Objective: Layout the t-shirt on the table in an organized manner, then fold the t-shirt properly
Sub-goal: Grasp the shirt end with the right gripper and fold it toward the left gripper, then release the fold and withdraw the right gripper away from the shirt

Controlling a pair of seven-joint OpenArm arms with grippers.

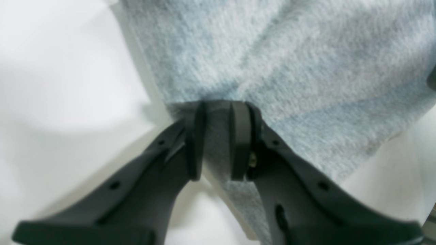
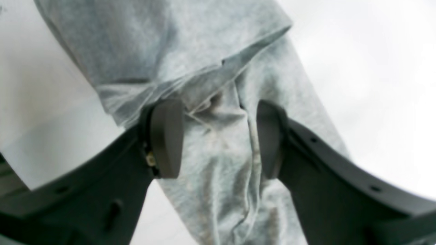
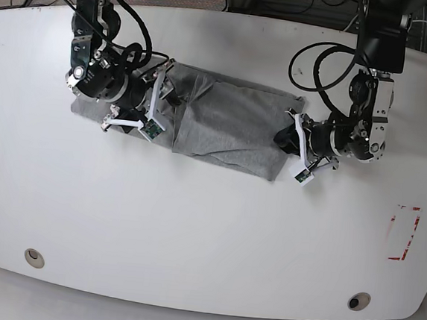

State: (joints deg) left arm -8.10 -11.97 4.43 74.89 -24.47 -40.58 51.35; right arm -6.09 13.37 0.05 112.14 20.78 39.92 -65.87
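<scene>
The grey t-shirt lies crumpled and partly folded over itself across the back half of the white table. My left gripper is at the shirt's right end. In the left wrist view this gripper is shut on a narrow pinch of the t-shirt, which spreads out beyond the pads. My right gripper is over the shirt's left part. In the right wrist view it stands open, its pads astride a bunched, creased fold of the t-shirt near a hemmed edge.
A red tape rectangle marks the table's right side. Two round grommets sit near the front edge. Black cables loop off both arms above the shirt, and more cables lie beyond the table's back edge.
</scene>
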